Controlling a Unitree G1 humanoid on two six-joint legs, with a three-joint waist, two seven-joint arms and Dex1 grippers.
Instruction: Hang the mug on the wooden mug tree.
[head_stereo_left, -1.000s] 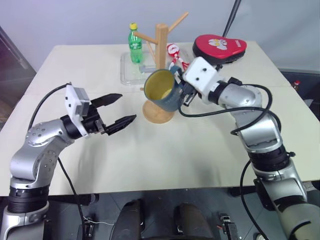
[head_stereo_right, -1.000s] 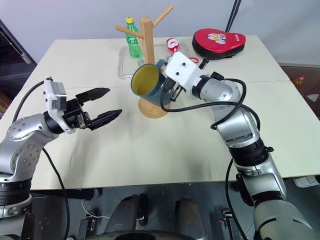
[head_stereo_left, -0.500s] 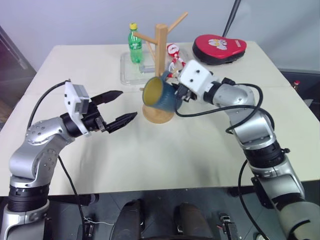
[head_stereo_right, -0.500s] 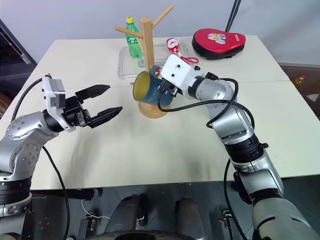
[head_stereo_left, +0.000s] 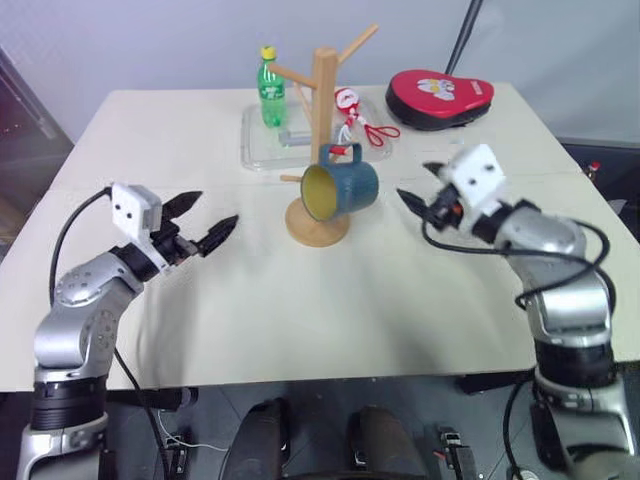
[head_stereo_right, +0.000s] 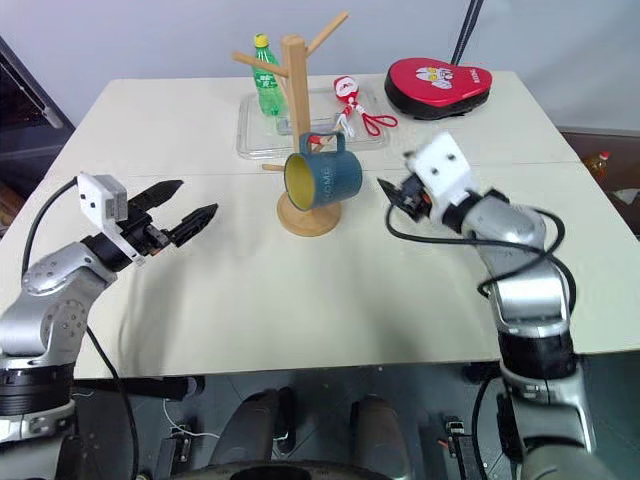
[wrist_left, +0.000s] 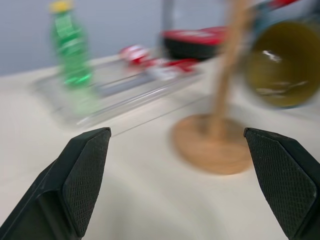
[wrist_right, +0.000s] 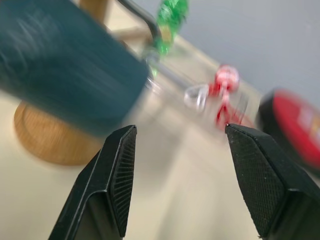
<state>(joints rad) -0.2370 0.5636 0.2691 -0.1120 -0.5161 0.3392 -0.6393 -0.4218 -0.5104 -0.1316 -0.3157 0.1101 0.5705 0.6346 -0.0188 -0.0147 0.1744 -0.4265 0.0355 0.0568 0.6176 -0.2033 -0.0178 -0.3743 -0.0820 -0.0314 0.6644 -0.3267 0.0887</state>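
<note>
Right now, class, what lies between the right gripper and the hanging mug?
Nothing: in the left eye view, only bare table separates the open right gripper from the mug.

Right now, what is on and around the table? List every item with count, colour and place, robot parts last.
dark teal-blue ceramic mug with yellow inside: one, hanging by its loop handle on a low peg, mouth toward the robot's left.
light wooden mug tree: one, table middle, round base on the tabletop.
green plastic bottle with yellow cap: one, upright in the tray behind the tree.
clear plastic tray: one, far side of the table.
red-handled scissors: one pair, by the tray's right end.
red oval pouch: one, far right corner.
beige table: one.
left gripper: black, open, left of the tree.
right gripper: black, open, right of the mug, apart from it.
</note>
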